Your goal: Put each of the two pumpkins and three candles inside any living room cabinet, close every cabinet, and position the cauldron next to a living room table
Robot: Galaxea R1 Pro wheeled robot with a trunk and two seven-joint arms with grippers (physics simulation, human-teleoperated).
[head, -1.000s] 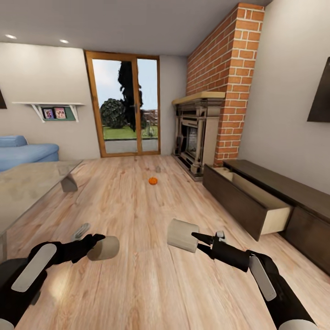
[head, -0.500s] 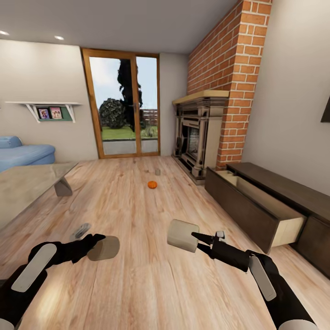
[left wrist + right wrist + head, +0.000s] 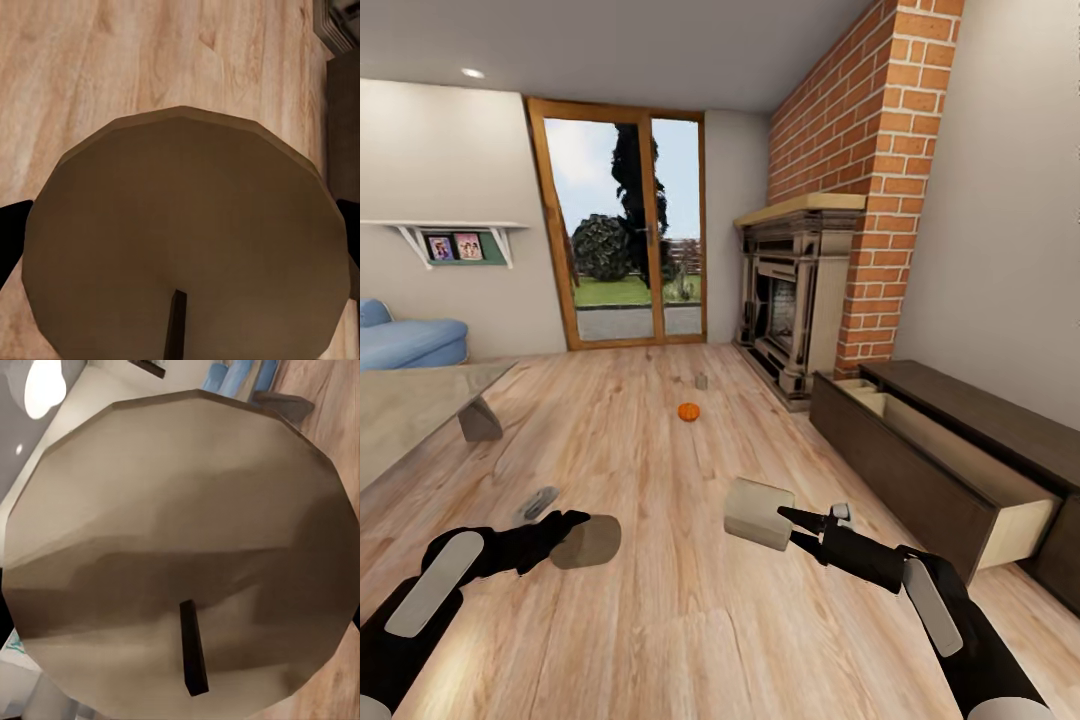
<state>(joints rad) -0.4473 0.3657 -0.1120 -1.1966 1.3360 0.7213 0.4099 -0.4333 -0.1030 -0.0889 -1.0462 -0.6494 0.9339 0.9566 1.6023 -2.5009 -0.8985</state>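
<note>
Landmark: the open drawer of the cabinet (image 3: 960, 470), the long dark-brown unit against the wall past the brick chimney.

Left hand (image 3: 565, 530): I have it closed on a squat beige candle (image 3: 588, 541), held low over the wood floor, well across the room from the drawer. In the left wrist view the candle's round end (image 3: 184, 240) with its dark wick faces the lens, and black fingertips (image 3: 13, 232) show at either edge.

Right hand (image 3: 795, 530): closed on the second candle (image 3: 758, 513), a pale cylinder, tilted, nearer the drawer than the left one but not yet beside it. The right wrist view looks at that candle's flat end (image 3: 180, 555) and short wick.

Drawer: pulled out from the cabinet front, pale inside. I cannot tell what, if anything, lies in it.

Pumpkin (image 3: 689, 411): small, orange, resting on the floor, out in the open ahead of both hands and well apart from them; it lies off the drawer's far end, toward the glass door (image 3: 620, 235).

A small grey object (image 3: 701, 381) stands on the floor just beyond the pumpkin; too small to identify.

Glass-topped surface (image 3: 410, 415) lies on the opposite side of the room from the drawer.
</note>
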